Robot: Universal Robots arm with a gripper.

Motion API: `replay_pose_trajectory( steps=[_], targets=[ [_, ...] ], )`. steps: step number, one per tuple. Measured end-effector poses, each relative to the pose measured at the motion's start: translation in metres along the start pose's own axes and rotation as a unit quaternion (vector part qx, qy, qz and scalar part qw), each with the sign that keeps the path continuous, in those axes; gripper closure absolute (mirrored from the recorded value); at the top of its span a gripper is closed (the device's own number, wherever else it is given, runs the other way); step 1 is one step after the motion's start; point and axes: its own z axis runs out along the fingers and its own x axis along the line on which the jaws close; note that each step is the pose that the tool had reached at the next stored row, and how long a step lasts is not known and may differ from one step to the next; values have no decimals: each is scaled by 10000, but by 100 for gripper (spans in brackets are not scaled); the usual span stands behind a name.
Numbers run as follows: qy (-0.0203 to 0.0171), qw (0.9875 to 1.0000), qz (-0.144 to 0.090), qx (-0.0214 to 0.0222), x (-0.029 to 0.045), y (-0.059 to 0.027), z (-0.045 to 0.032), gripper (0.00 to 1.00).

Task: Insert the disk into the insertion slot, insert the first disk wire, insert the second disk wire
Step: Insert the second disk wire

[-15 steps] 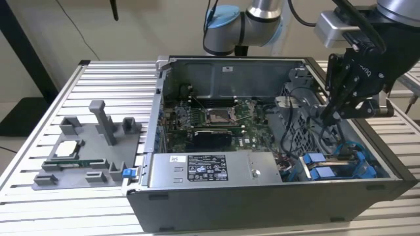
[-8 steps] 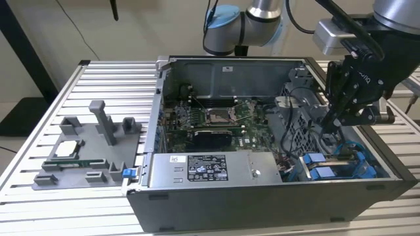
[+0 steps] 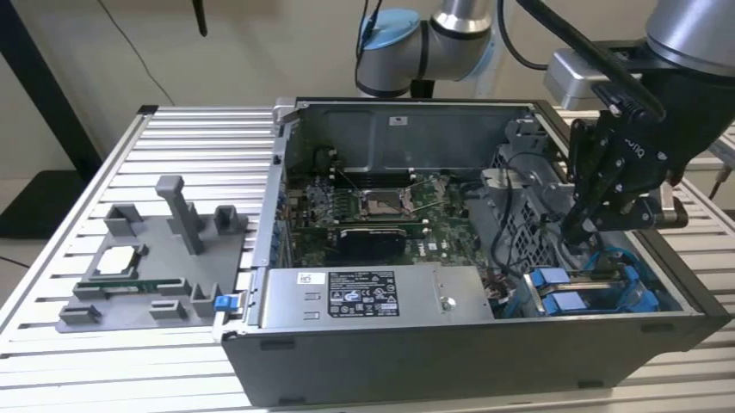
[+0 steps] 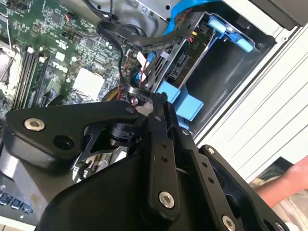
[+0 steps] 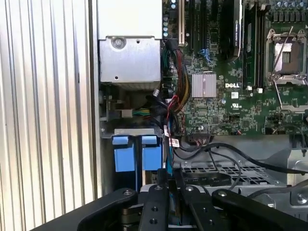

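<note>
**A:** What is sitting on the table?

**B:** An open computer case (image 3: 460, 258) is lying on a ribbed metal table (image 3: 172, 138), with its green motherboard (image 3: 379, 202) facing up. A silver box (image 3: 367, 297) with a black-and-white sticker is sitting along the case's near wall. On the exterior view's left, a grey fixture (image 3: 150, 267) is holding small parts.

**A:** Where is the robot arm?

**B:** The gripper (image 3: 577, 228) is reaching down into the case on the exterior view's right, just above the drive cage.

**A:** And the disk?

**B:** The disk (image 4: 185, 60) is lying in its bright blue carrier inside the insertion slot (image 4: 231, 79), a grey metal bay at the case's corner. In the first wrist view, the carrier's two blue tabs (image 5: 137, 151) are showing side by side.

**A:** Are the fingers holding anything?

**B:** The fingers (image 5: 162, 185) are sitting close together near the black cables (image 4: 134, 41) running to the disk's end. They may be pinching a cable, but the gripper body is blocking that spot, so I cannot tell.

**A:** Anything else?

**B:** A person's hand (image 4: 288, 180) is showing at the second wrist view's edge, outside the case.
</note>
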Motion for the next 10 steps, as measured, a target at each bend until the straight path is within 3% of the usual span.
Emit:
replay_pose_trajectory(
  steps=[4,10],
  targets=[
    [38,10000,0,8,8,-1,45,100],
    [48,10000,-2,55,22,-9,129,100]
  ],
)
